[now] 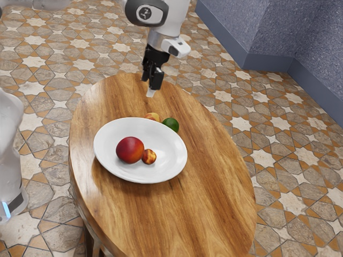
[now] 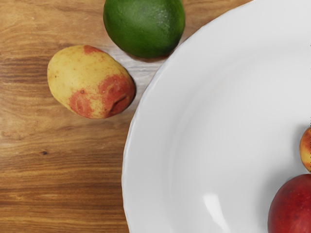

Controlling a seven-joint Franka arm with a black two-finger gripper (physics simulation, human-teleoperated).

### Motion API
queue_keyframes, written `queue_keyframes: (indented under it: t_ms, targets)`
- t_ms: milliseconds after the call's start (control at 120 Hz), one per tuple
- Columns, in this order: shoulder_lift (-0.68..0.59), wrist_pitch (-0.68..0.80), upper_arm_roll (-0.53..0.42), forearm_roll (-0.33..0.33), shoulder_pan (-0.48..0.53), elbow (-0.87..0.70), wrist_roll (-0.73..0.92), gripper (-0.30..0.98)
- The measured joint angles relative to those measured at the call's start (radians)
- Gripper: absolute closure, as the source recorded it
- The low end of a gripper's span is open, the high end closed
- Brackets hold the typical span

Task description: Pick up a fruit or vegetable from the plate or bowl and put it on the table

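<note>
The gripper (image 1: 150,81) is above the far part of the table, beyond the plate, with its two dark fingers apart and nothing visible between them. A white plate (image 1: 113,136) holds a large red fruit (image 1: 129,150) and a small orange-red fruit (image 1: 149,156) close beside it. In the wrist view the plate (image 2: 163,145) spreads below the hand, with parts of the red fruit (image 2: 293,206) and the small fruit (image 2: 306,149) on it.
Outside the plate's rim, a green lime-like fruit (image 1: 170,125) and a yellow-and-red fruit or potato (image 1: 153,116) rest on the wooden table (image 1: 209,187). The wrist view shows the green fruit (image 2: 144,24) near the yellow-and-red one (image 2: 90,81).
</note>
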Motion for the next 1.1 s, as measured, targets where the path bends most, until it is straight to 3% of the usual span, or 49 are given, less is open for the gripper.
queue_keyframes:
  t_ms: [583, 783, 1100]
  targets:
    - [0.028, 0.139, -0.043, 0.016, -0.009, -0.020, -0.040, 0.00]
    - [0.021, 0.153, -0.171, 0.003, -0.017, -0.020, -0.043, 0.00]
    - [0.099, 0.192, -0.207, 0.005, -0.032, -0.074, -0.048, 0.00]
